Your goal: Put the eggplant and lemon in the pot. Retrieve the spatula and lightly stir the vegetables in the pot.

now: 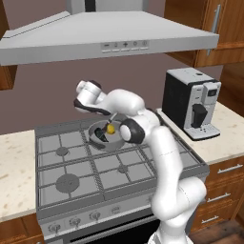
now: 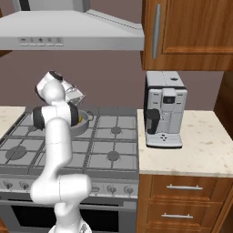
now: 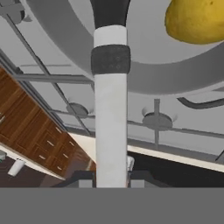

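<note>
The grey pot [image 1: 94, 141] stands on the rear middle burner of the stove. Inside it lie the yellow lemon [image 1: 110, 128] and, just left of that, the dark eggplant [image 1: 101, 136]. My gripper [image 1: 111, 114] hangs above the pot's right rim, shut on the spatula [image 3: 110, 127]. In the hand view the pale handle of the spatula runs straight up from between my fingertips [image 3: 85, 180], and its black end [image 3: 109, 13] reaches over the pot rim [image 3: 175, 72] into the pot, beside the lemon [image 3: 197, 19]. From the right, the pot [image 2: 86, 124] sits partly behind my arm.
A black and silver coffee machine [image 1: 193, 102] stands on the counter right of the stove [image 1: 71, 167]. The range hood [image 1: 109, 35] hangs low overhead. Wooden cabinets [image 2: 186, 32] sit above the coffee machine [image 2: 164, 109].
</note>
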You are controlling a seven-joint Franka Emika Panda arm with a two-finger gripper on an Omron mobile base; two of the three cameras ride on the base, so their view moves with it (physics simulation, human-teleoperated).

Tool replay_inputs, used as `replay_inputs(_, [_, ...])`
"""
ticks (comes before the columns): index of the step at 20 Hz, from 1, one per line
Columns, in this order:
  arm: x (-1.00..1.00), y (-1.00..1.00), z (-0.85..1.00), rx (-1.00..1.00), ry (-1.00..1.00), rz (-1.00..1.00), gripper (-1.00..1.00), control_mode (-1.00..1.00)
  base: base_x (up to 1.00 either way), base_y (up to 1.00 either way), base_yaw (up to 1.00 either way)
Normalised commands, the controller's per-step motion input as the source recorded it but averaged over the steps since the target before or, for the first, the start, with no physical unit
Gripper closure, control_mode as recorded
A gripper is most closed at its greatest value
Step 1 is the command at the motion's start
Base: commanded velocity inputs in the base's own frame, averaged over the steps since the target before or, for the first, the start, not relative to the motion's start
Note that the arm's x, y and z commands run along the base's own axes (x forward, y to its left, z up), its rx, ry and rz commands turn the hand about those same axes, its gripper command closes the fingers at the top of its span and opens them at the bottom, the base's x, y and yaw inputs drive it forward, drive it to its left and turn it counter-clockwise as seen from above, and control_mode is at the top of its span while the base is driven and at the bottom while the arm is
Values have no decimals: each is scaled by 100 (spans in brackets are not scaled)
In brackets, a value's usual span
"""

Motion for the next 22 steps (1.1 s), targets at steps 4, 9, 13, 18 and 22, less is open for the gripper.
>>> replay_inputs(4, [-8, -33, 0, 0, 6, 0, 100, -100, 0, 0, 0])
replay_inputs(9, [0, -65, 0, -5, 12, 0, 100, -100, 0, 0, 0])
replay_inputs(13, [0, -51, 0, -8, 9, 0, 100, -100, 0, 0, 0])
replay_inputs(18, [-32, 0, 46, 1, 0, 9, 100, -100, 0, 0, 0])
replay_inputs(22, [-27, 20, 52, 14, 4, 29, 100, -100, 0, 0, 0])
